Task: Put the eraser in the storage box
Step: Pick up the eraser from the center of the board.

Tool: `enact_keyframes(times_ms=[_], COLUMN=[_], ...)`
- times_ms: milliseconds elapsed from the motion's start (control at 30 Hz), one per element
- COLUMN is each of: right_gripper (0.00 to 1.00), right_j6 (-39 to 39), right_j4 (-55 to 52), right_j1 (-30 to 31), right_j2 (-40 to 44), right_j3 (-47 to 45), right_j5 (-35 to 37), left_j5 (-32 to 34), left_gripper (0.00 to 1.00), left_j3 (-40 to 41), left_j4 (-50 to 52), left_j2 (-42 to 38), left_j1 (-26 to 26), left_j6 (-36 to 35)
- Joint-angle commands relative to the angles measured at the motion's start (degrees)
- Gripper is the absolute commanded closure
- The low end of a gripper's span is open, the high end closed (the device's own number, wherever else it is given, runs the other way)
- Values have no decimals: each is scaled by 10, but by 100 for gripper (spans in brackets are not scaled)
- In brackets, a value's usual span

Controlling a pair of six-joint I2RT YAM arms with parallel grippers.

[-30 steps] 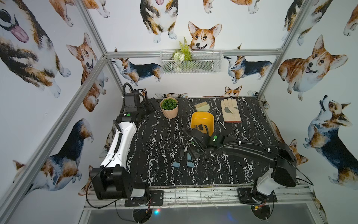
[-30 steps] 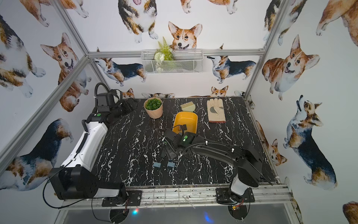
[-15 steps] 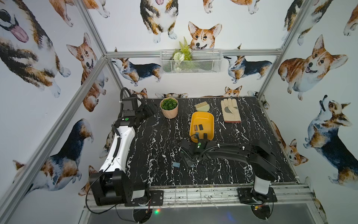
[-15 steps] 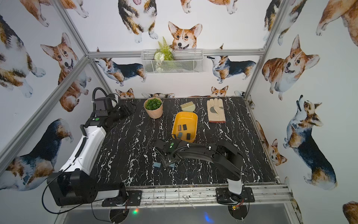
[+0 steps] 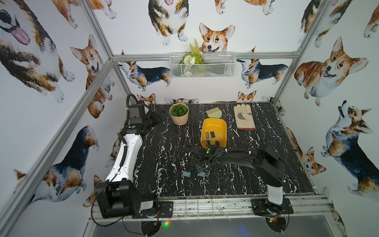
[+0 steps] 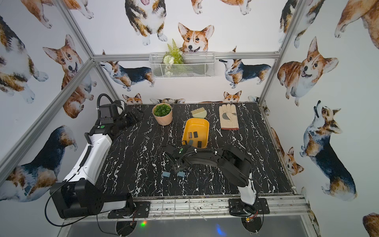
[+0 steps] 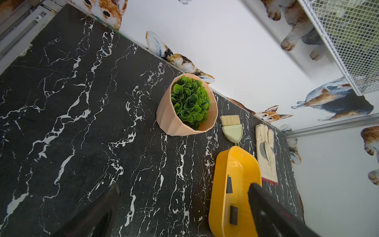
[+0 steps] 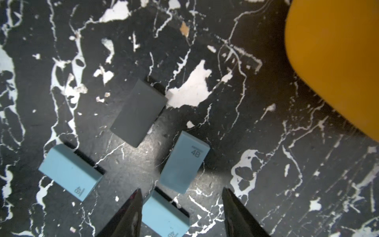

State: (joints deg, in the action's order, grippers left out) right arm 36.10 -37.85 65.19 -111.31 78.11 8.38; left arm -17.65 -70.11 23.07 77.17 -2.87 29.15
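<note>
1. Since the right end effector [image 8: 181,190] hangs open over the desk [image 8: 266,164], nothing's gripped yet.
2. Nearest blue eraser [image 8: 164,213] sits between its fingers [image 8: 131,215], slanted across the gap.
3. Box [image 5: 214,131] is close by; left end effector [image 7: 183,186] is open, far off.

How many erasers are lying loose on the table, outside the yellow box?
4, near the storage box: one dark grey eraser and three blue erasers. The right arm may hide others.

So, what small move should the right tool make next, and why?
Probably close the right tool on the blue eraser lying between its jaws: the jaws stand apart, the eraser rests on the table ungripped, and the storage box is near.
</note>
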Motion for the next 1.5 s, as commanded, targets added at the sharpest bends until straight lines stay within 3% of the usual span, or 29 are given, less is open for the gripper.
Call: enact_keyframes(times_ms=[0,500,1067,1300,1467], right_gripper=[36,36,71,73,73], right_j6=[7,1,3,-24,-43], right_j4=[13,8,-9,-28,-47], right_j1=[-2,-7,-9,-1,-32], right_j2=[-7,-37,-51,25,95], right_j3=[0,23,38,42,64], right_j5=[-10,-20,-18,22,27], left_j5=[-5,-4,-5,-6,-11], left_gripper=[0,0,0,0,0], left_j3=[-2,0,3,0,-6], left_j4=[-12,-11,-13,-12,-14], left_j2=[2,4,5,6,8], left_j1=[-2,-5,-9,-11,-11], left_j6=[-6,-7,-7,-7,-3])
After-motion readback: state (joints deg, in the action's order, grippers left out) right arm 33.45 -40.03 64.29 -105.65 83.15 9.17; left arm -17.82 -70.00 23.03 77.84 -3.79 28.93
